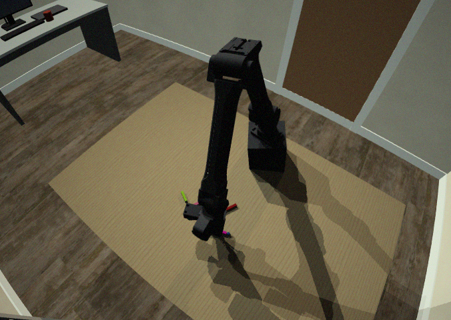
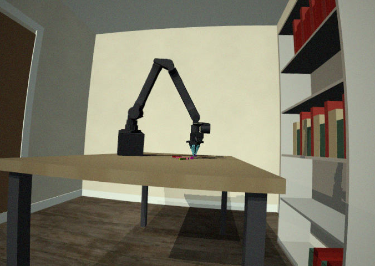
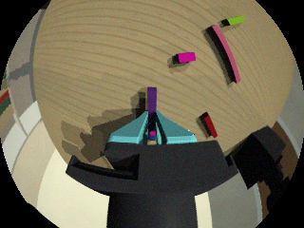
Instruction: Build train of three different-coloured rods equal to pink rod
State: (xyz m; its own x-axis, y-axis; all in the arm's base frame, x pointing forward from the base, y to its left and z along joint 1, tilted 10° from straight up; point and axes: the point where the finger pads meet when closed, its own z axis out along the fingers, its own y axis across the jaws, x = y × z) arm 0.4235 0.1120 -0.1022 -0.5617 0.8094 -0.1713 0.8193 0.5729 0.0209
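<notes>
Purple rod (image 3: 152, 98) pinched near its middle by the jaws, turquoise fingers narrow and shut on it, far end pointing away from the wrist camera over the wooden tabletop (image 3: 95, 45). Low above the tabletop in the side view, jaws (image 2: 194, 149) pointing straight down, well in from every edge. Magenta rod (image 3: 186, 57) lying flat a little beyond the purple one, apart from it. Pink rod (image 3: 227, 53) flat farther out, with a lime rod (image 3: 236, 21) just off its far end. Red rod (image 3: 209, 124) flat beside the fingers, not touching them. Seen from above: lime rod (image 1: 183, 196) and red rod (image 1: 231, 207) on opposite sides of the black arm (image 1: 218, 143), magenta rod (image 1: 225, 233) by the wrist.
</notes>
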